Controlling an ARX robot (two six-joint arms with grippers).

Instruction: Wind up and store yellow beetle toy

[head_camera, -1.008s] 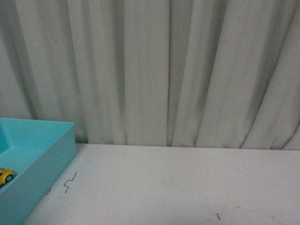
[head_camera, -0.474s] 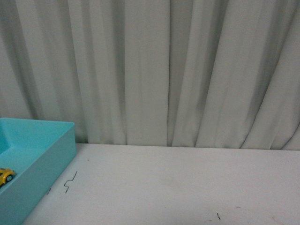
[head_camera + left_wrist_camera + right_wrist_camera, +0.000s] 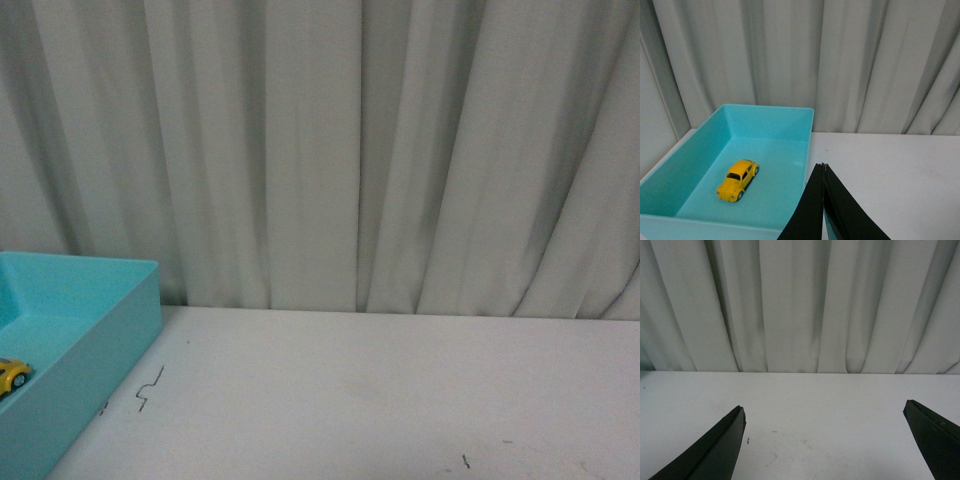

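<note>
The yellow beetle toy (image 3: 737, 179) stands on its wheels on the floor of a turquoise bin (image 3: 790, 116); in the front view only a sliver of the toy (image 3: 12, 375) shows at the left edge, inside the bin (image 3: 110, 330). My left gripper (image 3: 823, 166) is shut with nothing in it, its black fingers pressed together just outside the bin's near right wall, apart from the toy. Over bare white table my right gripper (image 3: 824, 411) stands open, wide and empty. Neither arm shows in the front view.
A white table (image 3: 380, 400) with a few small dark scuff marks (image 3: 149, 388) runs back to a pale grey curtain (image 3: 330, 150) hanging close behind it. The bin sits at the table's left end.
</note>
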